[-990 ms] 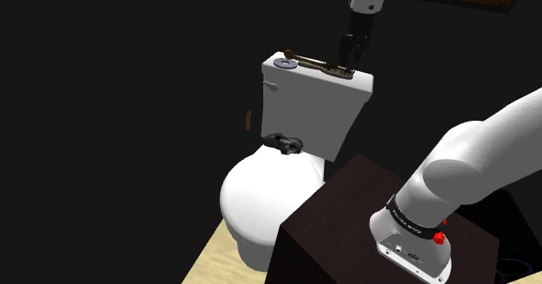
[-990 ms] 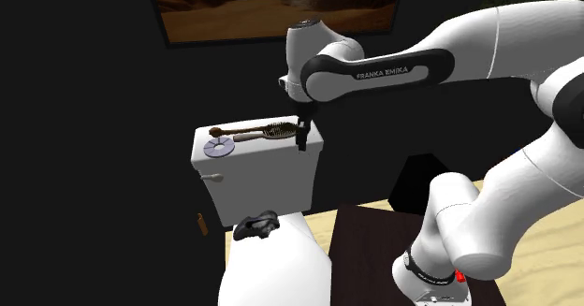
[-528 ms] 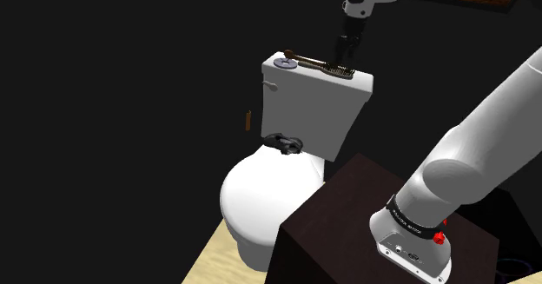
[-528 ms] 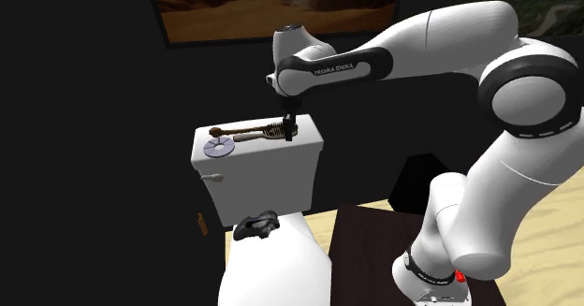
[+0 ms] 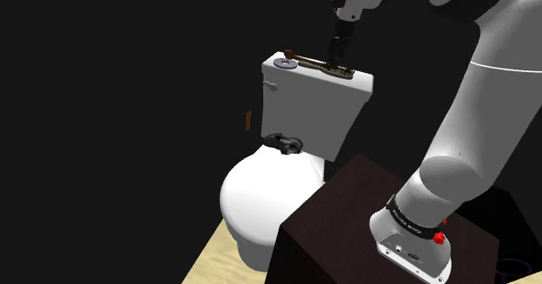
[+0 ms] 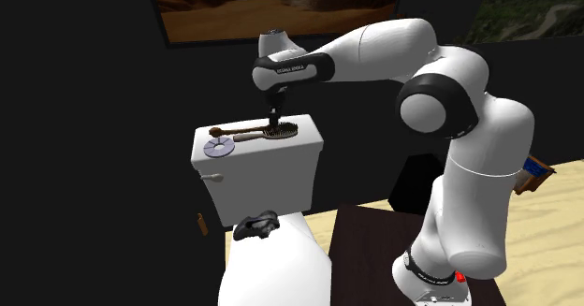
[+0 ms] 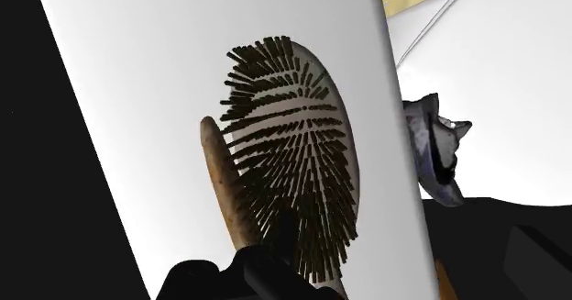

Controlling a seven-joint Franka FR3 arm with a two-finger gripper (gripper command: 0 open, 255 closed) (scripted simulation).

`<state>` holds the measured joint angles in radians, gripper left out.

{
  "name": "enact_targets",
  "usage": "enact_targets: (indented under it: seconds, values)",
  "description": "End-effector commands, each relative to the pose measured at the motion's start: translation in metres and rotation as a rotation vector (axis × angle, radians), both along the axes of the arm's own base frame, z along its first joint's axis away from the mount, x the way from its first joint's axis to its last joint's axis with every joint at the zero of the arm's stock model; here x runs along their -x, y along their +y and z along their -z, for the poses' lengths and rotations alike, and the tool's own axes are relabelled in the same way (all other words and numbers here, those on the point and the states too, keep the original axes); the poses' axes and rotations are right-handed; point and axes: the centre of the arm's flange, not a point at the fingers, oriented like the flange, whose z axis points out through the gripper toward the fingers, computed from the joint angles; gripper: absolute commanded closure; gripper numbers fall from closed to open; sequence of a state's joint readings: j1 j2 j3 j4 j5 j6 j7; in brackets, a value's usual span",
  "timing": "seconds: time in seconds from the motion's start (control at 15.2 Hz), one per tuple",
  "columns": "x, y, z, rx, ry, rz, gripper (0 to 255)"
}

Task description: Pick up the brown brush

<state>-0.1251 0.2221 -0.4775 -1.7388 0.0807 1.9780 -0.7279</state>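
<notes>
The brown brush (image 5: 320, 64) lies flat on the white toilet tank lid (image 5: 360, 82), its bristled head toward the shoulder view's right and its thin handle pointing left. In the second exterior view the brush (image 6: 253, 132) lies across the lid (image 6: 309, 147), and my black gripper (image 6: 274, 119) hangs straight down just over the bristled head. From the shoulder, the gripper (image 5: 339, 52) points down at that same end. Up close, the oval head of the brush (image 7: 293, 179) shows dark bristles, and my gripper (image 7: 284, 229) is open, its fingers apart, one over the head's near end, clasping nothing.
A grey disc (image 6: 220, 148) lies on the lid by the handle end. A dark object (image 5: 285, 142) sits between tank and white bowl (image 5: 261, 204). My dark stand (image 5: 347, 230) is close to the bowl. A framed picture (image 6: 281, 5) hangs behind; black area surrounds.
The gripper has moved from the lid's edge toward the second exterior view's left, over the brush's bristled head. The arm's elbow has swung upward. The brush has not moved.
</notes>
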Motion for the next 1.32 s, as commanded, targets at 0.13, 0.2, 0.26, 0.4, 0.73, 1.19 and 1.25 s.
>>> enact_targets:
  seconds: [0.13,0.2,0.26,0.4,0.73,1.19,1.25]
  values:
    - [-0.036,-0.034,0.015,-0.007,-0.011,-0.039,0]
    - [-0.045,-0.042,0.018,-0.008,-0.014,-0.048,0]
    - [-0.045,-0.042,0.023,-0.008,-0.014,-0.048,0]
    - [-0.045,-0.042,0.034,-0.008,-0.014,-0.048,0]
    - [-0.045,-0.042,0.058,-0.008,-0.014,-0.048,0]
    - [-0.044,-0.042,0.057,-0.008,-0.014,-0.048,255]
    - [-0.044,-0.042,0.057,-0.008,-0.014,-0.048,255]
